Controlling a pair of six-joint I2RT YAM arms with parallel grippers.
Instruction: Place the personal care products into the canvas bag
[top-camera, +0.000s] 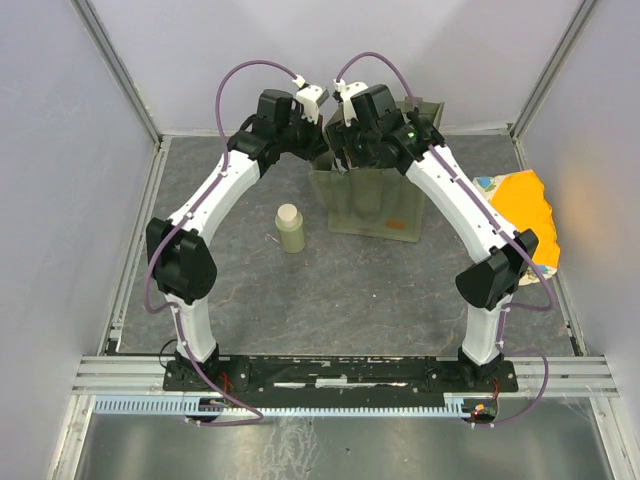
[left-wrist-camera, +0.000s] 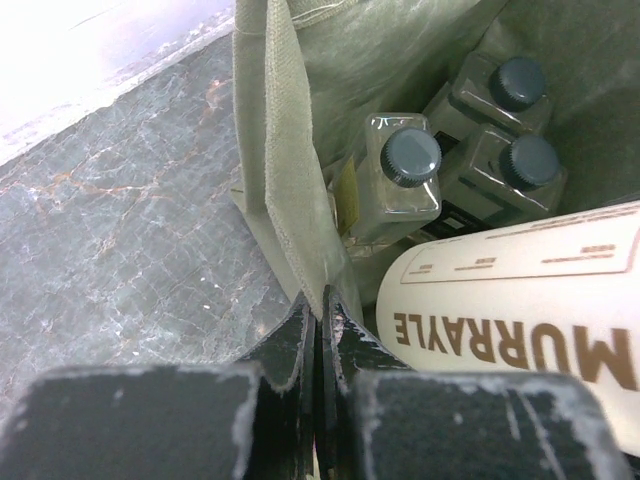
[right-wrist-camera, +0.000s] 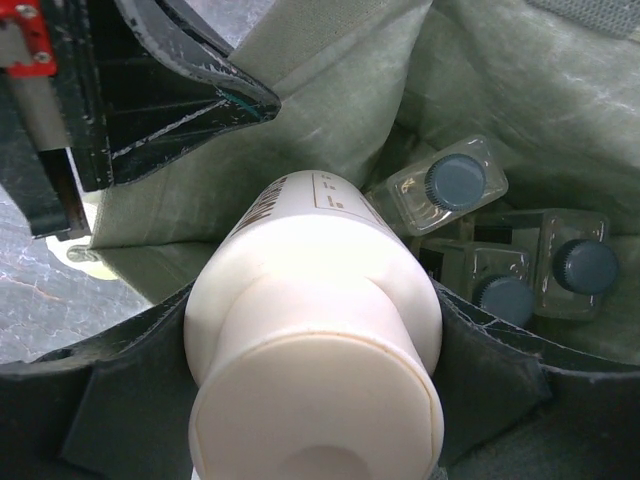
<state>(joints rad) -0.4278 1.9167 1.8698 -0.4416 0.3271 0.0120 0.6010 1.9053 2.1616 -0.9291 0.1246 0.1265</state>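
Note:
The olive canvas bag stands at the back centre. My left gripper is shut on the bag's rim, holding the mouth open; it sits at the bag's left top corner. My right gripper is shut on the cream bottle, cap towards the camera, tilted into the bag's mouth. The cream bottle also shows in the left wrist view. Three clear square bottles with dark caps lie inside the bag. The olive-green bottle stands on the table left of the bag.
The orange and cream soft packet lies at the right edge of the dark mat. Metal frame rails run along the table's left, right and near sides. My left fingers show at the bag's rim in the right wrist view.

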